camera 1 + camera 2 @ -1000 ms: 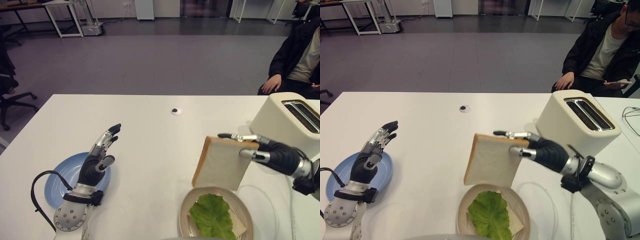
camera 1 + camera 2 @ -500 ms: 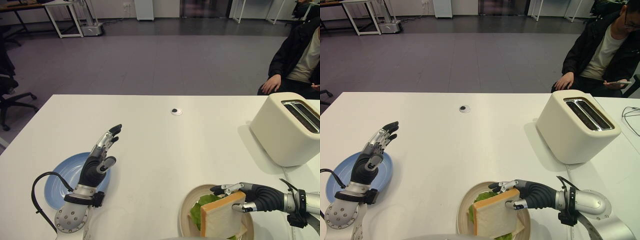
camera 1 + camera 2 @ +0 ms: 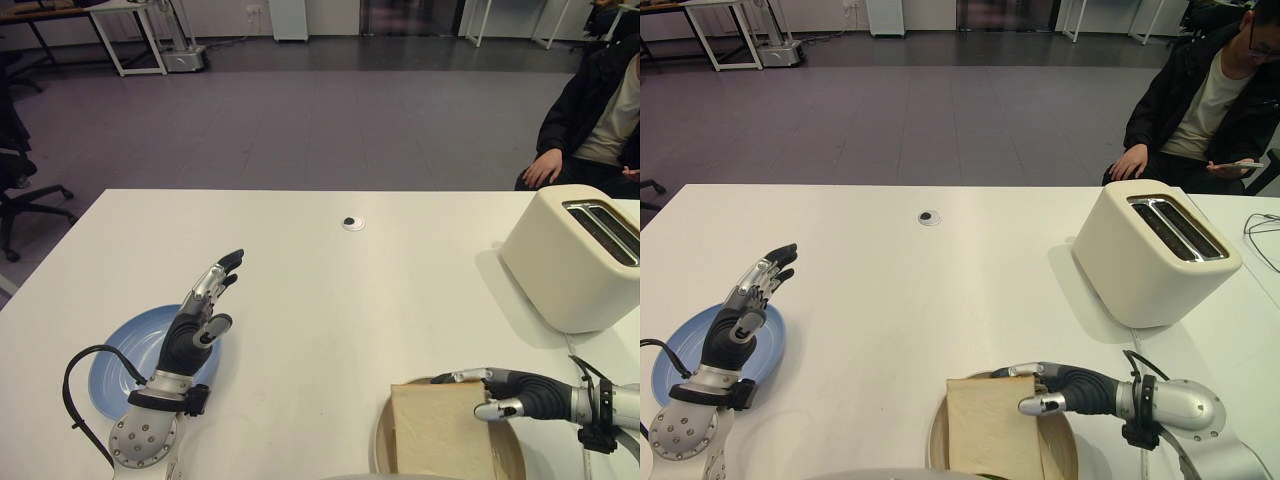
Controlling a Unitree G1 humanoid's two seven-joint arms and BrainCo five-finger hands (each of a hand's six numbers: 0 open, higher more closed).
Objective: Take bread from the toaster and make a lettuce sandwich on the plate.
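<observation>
Left eye view: slice [image 3: 440,432] lay flat on plate [image 3: 514,452] at the near edge of the tabletop [image 3: 330,300]. Right hand [image 3: 503,394] was low at the slice's right edge, touching it; couldn't tell if it gripped the slice or just rested there. Toaster [image 3: 575,262] stood beyond, well apart. Left hand [image 3: 200,318] was spread open, empty, over blue plate [image 3: 112,365].

Right eye view: slice covered the plate's middle, right hand against its top right corner. Likely the capping step, task near done. Next move probably called for letting go and lifting clear without dragging the slice off.
</observation>
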